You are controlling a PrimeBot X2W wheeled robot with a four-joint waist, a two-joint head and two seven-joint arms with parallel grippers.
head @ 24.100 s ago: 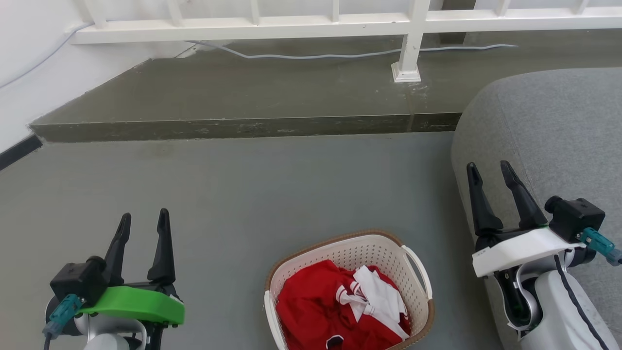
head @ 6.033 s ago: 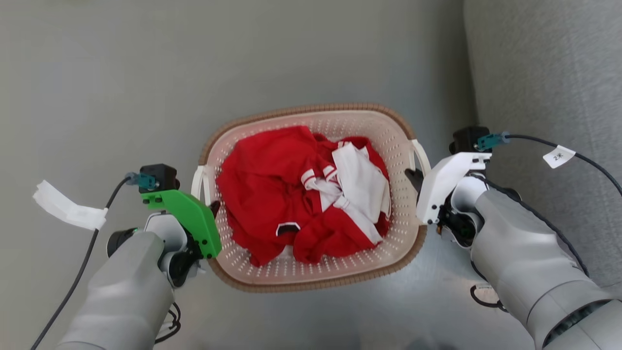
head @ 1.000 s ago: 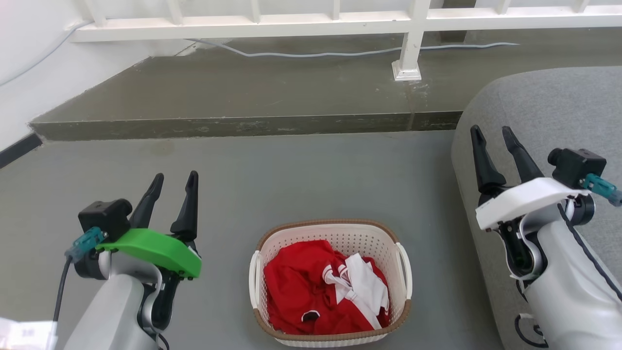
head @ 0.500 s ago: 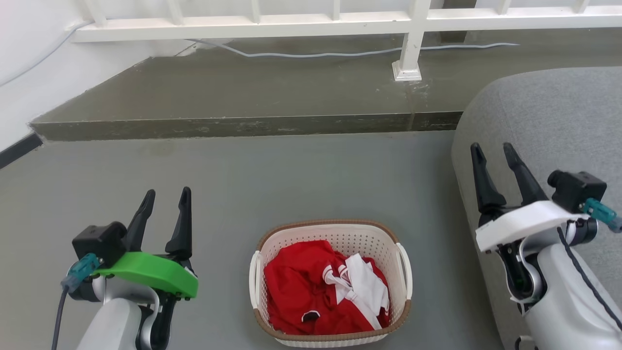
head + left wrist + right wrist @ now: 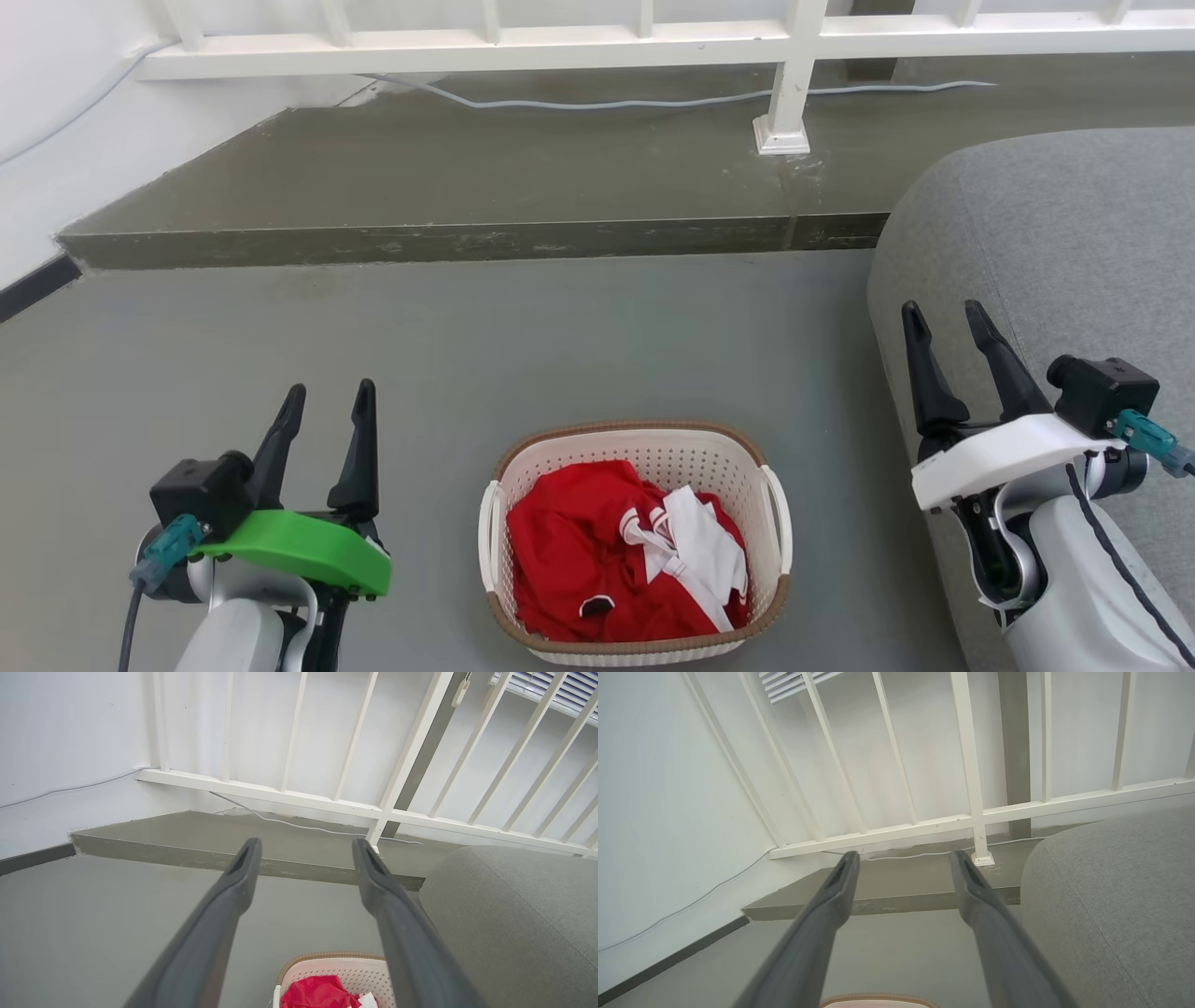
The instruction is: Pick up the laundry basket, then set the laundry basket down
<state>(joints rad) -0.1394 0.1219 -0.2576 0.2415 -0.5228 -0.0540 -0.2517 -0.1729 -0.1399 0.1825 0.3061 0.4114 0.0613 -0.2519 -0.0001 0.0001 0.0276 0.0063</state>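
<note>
Your basket (image 5: 635,541) sits on the floor (image 5: 523,336) between both arms, touching neither. Left gripper (image 5: 327,401) and right gripper (image 5: 938,317) are spread and empty, raised apart. It looks set down; nothing seems left but to stay clear.

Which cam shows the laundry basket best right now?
Head view: the whole laundry basket sits on the floor, rim, both handles and clothes visible. Left wrist view catches just its far rim and some red cloth; right wrist view a sliver of rim at the bottom edge.
</note>
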